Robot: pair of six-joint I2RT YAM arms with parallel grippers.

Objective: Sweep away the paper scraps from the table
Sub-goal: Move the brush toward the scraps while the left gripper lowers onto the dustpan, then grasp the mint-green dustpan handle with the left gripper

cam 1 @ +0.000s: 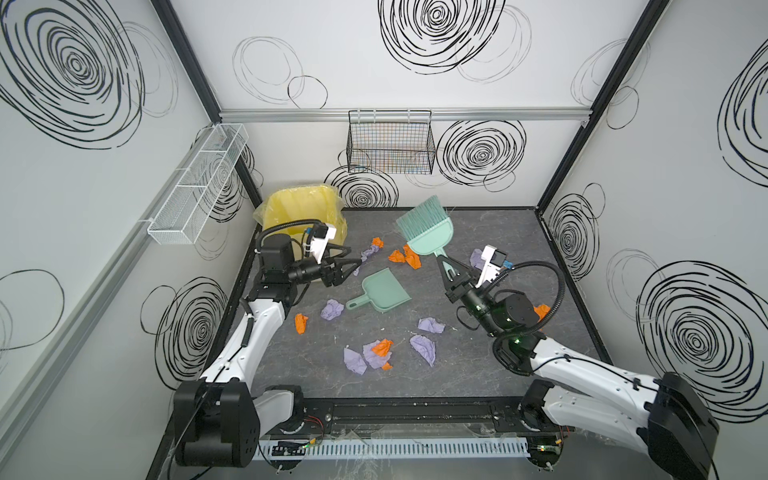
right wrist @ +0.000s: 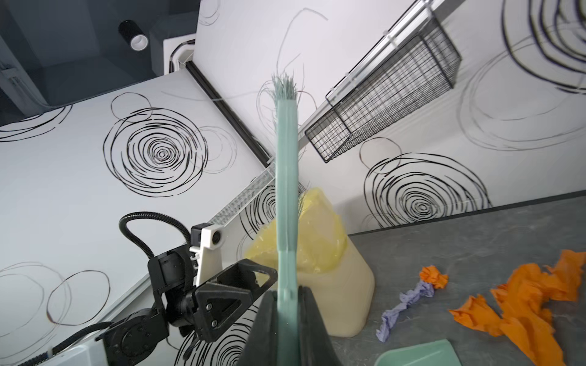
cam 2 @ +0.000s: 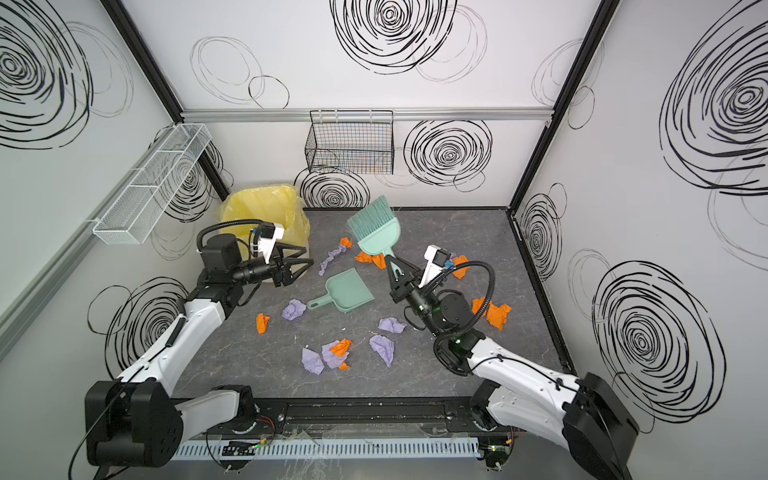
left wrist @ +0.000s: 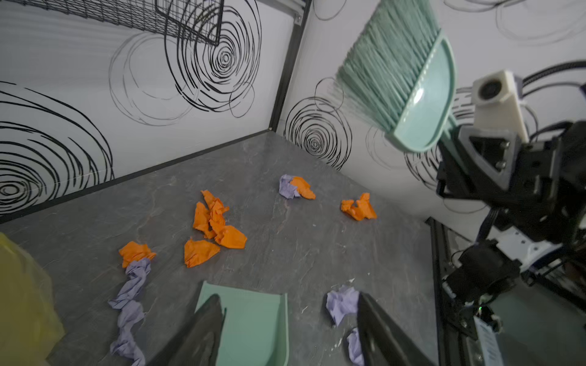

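Gripping the handle of a mint-green brush (cam 1: 424, 232), the right gripper (cam 1: 444, 262) holds it clear of the bench (cam 1: 511, 232). The bristles tip up toward the back wall, near the centre in both top views. The left gripper (cam 1: 354, 256) hangs left of centre with its jaws wide apart and nothing between them. It sits just in front of the yellow-lined bin (cam 1: 297, 210) in the bench's upper left corner. A mint-green dustpan (cam 1: 385, 292) lies flat near the middle, handle pointing lower left, with neither gripper on it. The paper scraps (cam 1: 376, 352), orange and purple wads, lie scattered over the bench: a bunch below the dustpan, some around the brush, a few beside the right arm.
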